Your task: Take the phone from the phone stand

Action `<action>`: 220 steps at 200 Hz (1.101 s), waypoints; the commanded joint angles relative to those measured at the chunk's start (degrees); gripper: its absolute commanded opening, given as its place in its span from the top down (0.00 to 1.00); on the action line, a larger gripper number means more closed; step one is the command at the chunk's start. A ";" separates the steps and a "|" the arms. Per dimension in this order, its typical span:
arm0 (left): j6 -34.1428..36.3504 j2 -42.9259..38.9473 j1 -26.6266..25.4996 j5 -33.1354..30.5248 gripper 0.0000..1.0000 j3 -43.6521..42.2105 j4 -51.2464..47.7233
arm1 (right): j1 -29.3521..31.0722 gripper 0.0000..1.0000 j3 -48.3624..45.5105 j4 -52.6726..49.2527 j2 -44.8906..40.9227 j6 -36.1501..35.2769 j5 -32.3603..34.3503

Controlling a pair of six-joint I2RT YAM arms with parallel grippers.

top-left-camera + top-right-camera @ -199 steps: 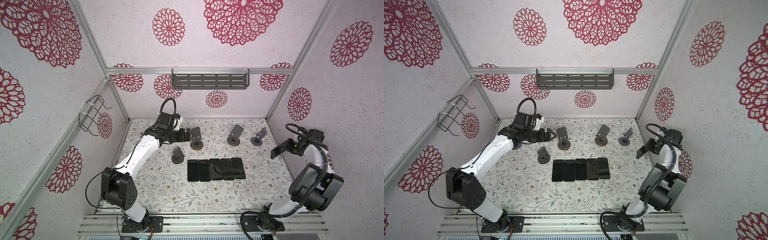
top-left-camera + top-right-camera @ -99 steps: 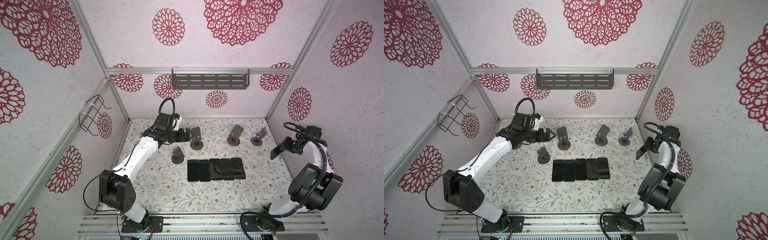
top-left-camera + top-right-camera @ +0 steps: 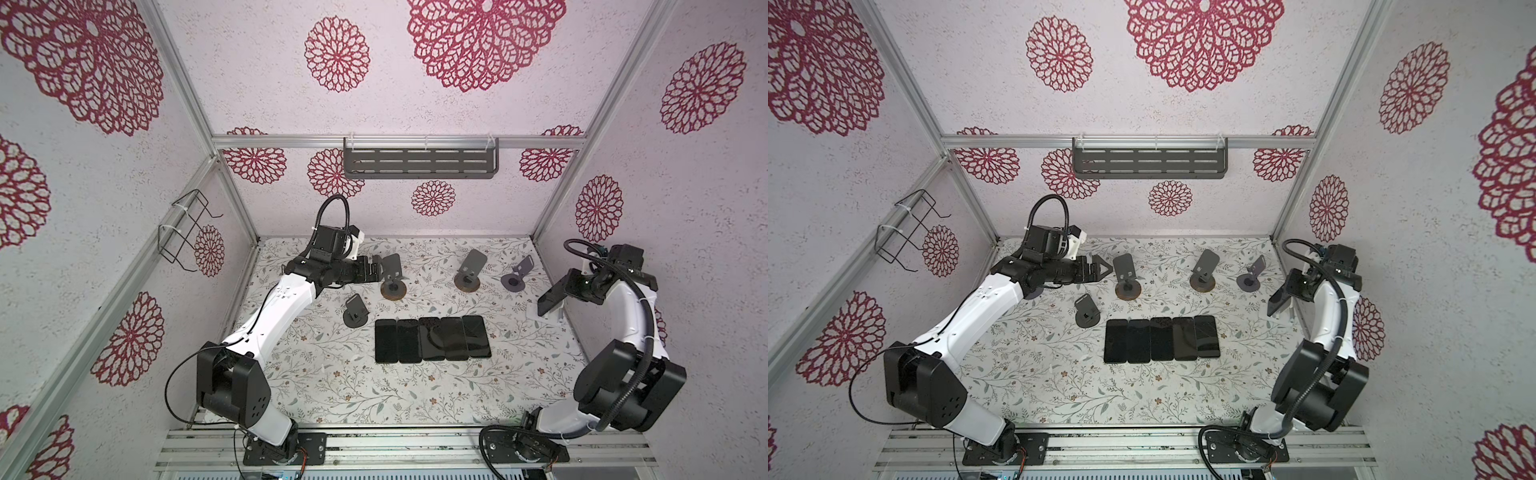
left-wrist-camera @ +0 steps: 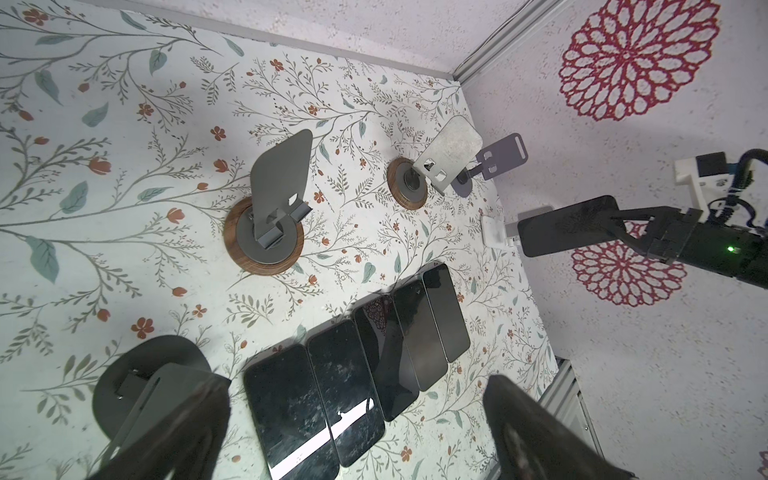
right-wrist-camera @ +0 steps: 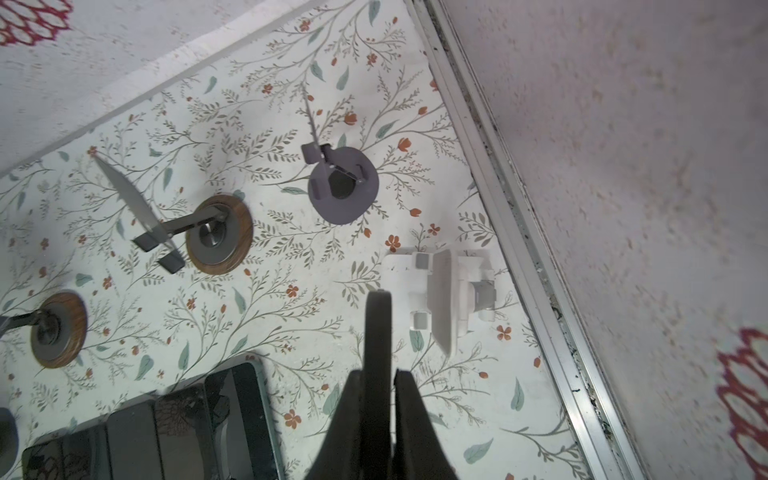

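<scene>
Left gripper [image 3: 1102, 270] at 10 o'clock on table [image 3: 332, 386], jaws wide apart and empty, near wood-base stand [image 3: 392, 289]; five spare phones [image 3: 432, 338] in a flat row mid-table; right gripper [image 4: 619, 228] at 3 o'clock, clamped on phone [image 3: 550, 297], which is tilted in air just beside white phone stand [image 5: 444, 291].

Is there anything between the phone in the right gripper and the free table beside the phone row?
Nothing visible. The right gripper holds the phone lifted off the white stand, and only bare table lies between it and the row of phones. The other stands are farther back.
</scene>
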 commanded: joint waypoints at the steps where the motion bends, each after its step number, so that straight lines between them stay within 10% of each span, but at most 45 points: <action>1: 1.31 -1.61 -0.27 0.91 0.01 -0.76 1.39 | 1.69 1.00 0.46 -0.73 -6.50 1.86 -3.32; 220: 29.01 -7.19 -23.26 -7.66 0.03 -4.75 1.53 | 37.84 1.00 -17.69 16.07 -16.34 16.93 -22.89</action>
